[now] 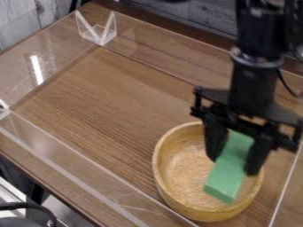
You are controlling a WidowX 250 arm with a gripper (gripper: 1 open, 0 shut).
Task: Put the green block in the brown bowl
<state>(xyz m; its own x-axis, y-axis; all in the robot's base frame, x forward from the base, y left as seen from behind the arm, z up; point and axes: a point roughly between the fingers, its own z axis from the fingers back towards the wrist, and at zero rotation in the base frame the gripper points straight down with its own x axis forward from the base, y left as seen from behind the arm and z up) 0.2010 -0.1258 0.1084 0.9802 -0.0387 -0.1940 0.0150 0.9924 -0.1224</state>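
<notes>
The green block (228, 179) is hanging over the brown bowl (168, 167), looking light and stiff, its flat faces suiting a pinch at mid-length. The claw (240, 146) is clamping its upper end. Farther off, a see-through plastic corner piece is sitting clear of the path.

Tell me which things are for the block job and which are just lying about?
For the job:
- green block
- brown bowl
- end effector, holding the block over the bowl

Just lying about:
- see-through plastic corner piece
- black cable
</notes>
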